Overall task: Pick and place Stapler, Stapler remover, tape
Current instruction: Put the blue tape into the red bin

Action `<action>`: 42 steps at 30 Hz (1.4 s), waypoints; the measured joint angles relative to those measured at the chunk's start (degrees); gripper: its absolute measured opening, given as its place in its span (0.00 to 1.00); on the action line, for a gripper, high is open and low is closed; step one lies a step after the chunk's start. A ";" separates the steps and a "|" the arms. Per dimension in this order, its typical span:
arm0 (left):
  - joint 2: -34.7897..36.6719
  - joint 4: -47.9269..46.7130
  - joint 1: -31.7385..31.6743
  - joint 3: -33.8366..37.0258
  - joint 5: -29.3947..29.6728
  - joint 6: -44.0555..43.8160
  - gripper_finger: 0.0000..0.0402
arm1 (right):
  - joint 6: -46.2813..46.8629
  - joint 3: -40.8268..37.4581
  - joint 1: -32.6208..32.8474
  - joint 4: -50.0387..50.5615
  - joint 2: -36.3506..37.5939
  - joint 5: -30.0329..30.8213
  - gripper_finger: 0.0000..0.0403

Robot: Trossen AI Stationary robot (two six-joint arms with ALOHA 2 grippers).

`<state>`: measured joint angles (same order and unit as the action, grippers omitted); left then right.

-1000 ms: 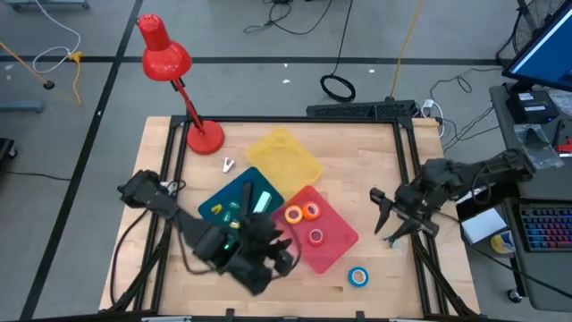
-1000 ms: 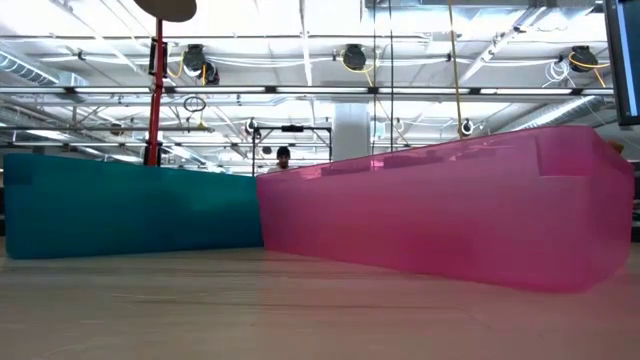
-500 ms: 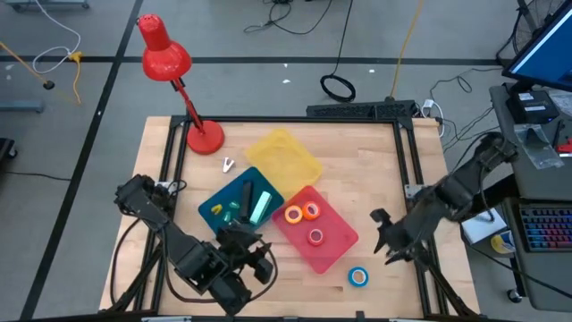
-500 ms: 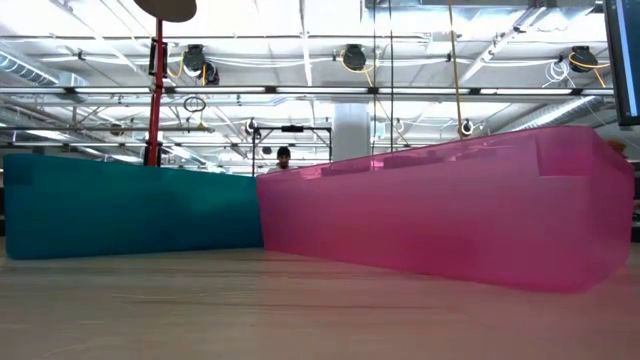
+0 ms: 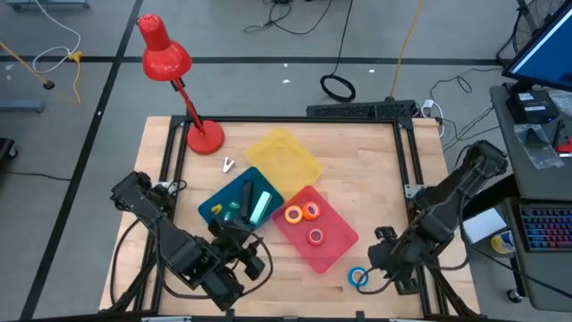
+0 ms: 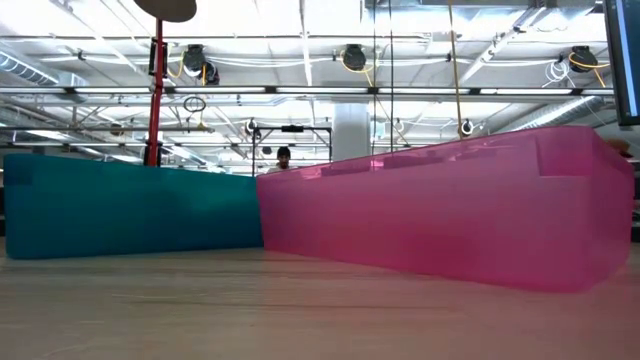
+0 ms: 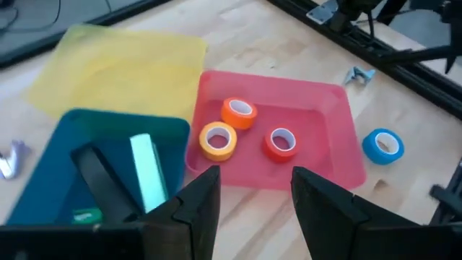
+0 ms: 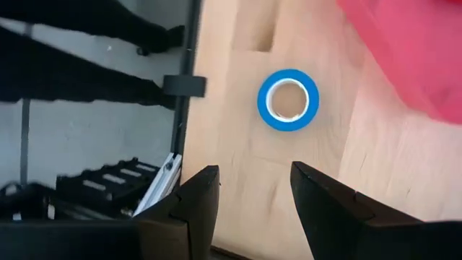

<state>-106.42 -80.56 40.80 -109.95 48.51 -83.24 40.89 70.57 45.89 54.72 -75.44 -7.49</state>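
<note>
The blue tape (image 8: 288,100) lay flat on the tabletop (image 8: 375,180), directly ahead of the spread right end effector (image 8: 249,184), the nearer arm.

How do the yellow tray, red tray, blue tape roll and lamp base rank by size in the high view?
1. Red tray and yellow tray: look about alike, so I won't rank them.
2. Lamp base.
3. Blue tape roll, smallest, on the table beside the right claw.
</note>
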 joint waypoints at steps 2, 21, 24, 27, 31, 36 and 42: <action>1.06 -0.20 -0.28 0.00 -0.10 2.73 0.39 | 3.04 -0.02 0.00 0.04 -1.12 0.28 0.41; 26.23 18.57 -1.89 34.21 -0.05 9.61 0.01 | 26.45 -0.02 -0.02 4.93 -6.69 10.56 0.41; 31.80 26.76 -2.49 43.54 -1.05 13.04 0.04 | 29.29 -0.06 -0.02 4.91 -6.69 10.85 0.41; 37.72 35.10 -3.74 52.11 -3.86 17.76 0.05 | 33.02 -1.25 -0.02 4.07 -6.67 10.82 0.41; 45.11 44.15 -5.97 62.32 -6.97 23.84 0.01 | 38.91 -4.66 -0.02 1.90 -6.69 10.38 0.41; 55.30 46.00 -8.72 70.11 -8.44 27.95 0.03 | 45.02 -8.75 -0.06 -1.70 -6.69 10.31 0.41; 68.44 46.05 -9.76 75.65 -8.55 32.67 0.03 | 50.11 -12.24 -0.11 -6.12 -6.67 10.29 0.41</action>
<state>-37.98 -34.51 31.05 -34.30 39.97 -50.58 91.00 58.32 45.78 48.60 -82.11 2.81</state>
